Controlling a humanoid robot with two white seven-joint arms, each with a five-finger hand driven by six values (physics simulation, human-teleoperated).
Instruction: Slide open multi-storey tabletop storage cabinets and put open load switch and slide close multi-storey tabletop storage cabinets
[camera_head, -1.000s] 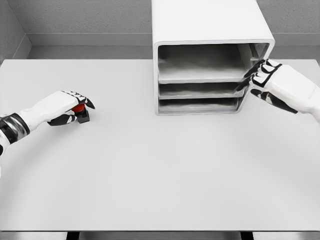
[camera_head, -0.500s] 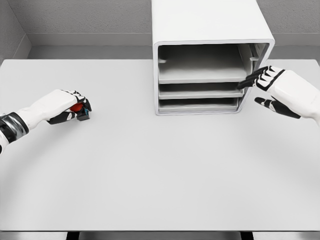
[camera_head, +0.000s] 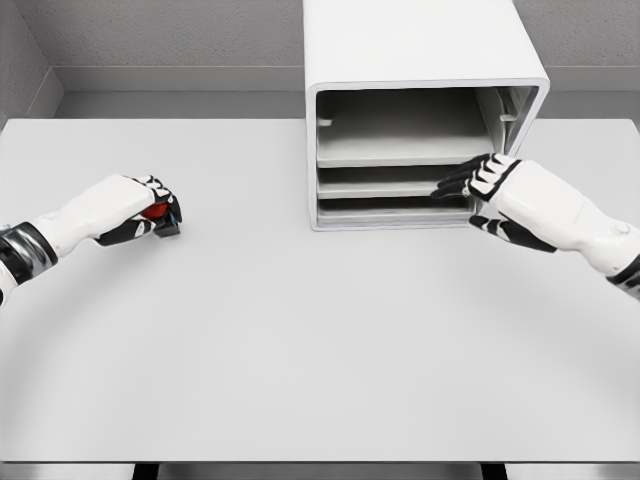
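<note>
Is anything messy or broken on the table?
Nothing stands out. The cabinet stands straight, its shelves level. The left hand grips the red switch on the table; the right hand reaches the middle shelf.

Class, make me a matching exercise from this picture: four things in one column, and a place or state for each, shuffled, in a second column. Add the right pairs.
Things
1. left robot hand
2. right robot hand
3. storage cabinet
4. load switch

Places or states
A. stands at the back of the table, front open, three shelves showing
B. red-topped, held on the table at the left
C. fingers reaching to the front of the cabinet's middle shelf
D. curled around a small red-topped part

Pairs: 1-D, 2-C, 3-A, 4-B
</note>
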